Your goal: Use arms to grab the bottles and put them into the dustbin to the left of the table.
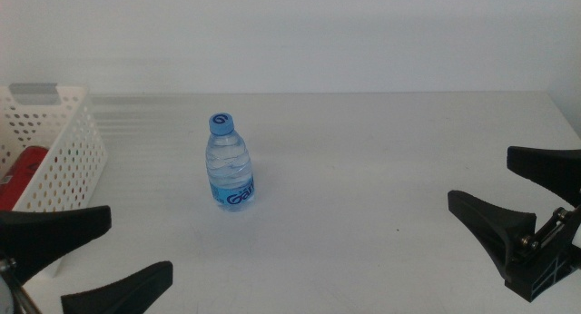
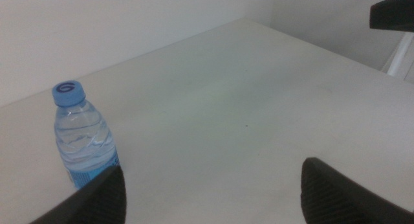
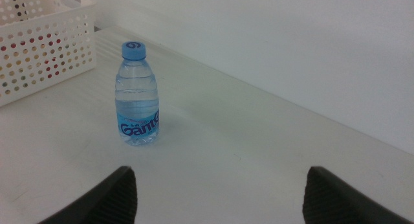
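Middle view: water bottle [image 1: 229,162] upright mid-table [image 1: 381,169], blue cap on, untouched. Dustbin [image 1: 64,142] at table's left edge, red item [image 1: 25,173] inside. Left gripper [image 1: 91,260] low near bottom-left corner, jaws spread, empty. Right gripper [image 1: 517,201] at right edge, jaws spread, empty. Both well apart from bottle.
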Robot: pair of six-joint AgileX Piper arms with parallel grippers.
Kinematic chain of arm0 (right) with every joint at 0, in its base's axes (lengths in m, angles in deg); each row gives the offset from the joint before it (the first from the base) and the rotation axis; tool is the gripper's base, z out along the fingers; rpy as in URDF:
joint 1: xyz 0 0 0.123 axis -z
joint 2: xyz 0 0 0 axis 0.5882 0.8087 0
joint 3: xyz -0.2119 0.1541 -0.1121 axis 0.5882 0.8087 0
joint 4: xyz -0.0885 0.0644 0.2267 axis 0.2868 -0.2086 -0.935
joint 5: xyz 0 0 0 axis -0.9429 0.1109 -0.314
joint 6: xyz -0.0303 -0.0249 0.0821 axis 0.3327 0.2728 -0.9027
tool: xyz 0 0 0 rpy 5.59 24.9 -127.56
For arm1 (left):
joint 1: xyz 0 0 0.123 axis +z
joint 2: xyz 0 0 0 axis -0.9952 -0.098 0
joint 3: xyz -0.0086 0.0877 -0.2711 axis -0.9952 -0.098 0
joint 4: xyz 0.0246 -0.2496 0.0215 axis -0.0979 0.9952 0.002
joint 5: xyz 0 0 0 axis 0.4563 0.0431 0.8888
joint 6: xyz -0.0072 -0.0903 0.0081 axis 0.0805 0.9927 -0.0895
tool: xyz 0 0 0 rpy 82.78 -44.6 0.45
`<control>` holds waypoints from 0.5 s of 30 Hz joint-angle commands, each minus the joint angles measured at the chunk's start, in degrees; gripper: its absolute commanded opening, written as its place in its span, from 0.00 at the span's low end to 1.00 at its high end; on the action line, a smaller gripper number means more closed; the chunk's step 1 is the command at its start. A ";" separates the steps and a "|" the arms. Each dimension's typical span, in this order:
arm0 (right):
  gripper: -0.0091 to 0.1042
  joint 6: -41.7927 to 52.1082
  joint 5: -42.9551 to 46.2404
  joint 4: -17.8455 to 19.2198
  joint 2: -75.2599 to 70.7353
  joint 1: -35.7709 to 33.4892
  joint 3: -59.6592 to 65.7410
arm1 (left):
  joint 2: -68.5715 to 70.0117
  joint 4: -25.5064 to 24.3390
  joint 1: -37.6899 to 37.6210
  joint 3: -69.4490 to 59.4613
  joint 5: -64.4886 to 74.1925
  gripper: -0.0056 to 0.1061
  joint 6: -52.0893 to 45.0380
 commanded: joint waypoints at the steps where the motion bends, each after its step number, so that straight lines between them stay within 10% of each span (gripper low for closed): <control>1: 0.67 0.71 4.47 0.37 -0.45 0.18 -1.36 | -0.32 0.42 -0.19 1.63 -6.04 0.82 0.81; 15: 0.67 0.71 4.35 0.37 -0.45 0.18 -1.36 | -4.48 -1.23 -0.12 4.09 -11.69 0.82 2.32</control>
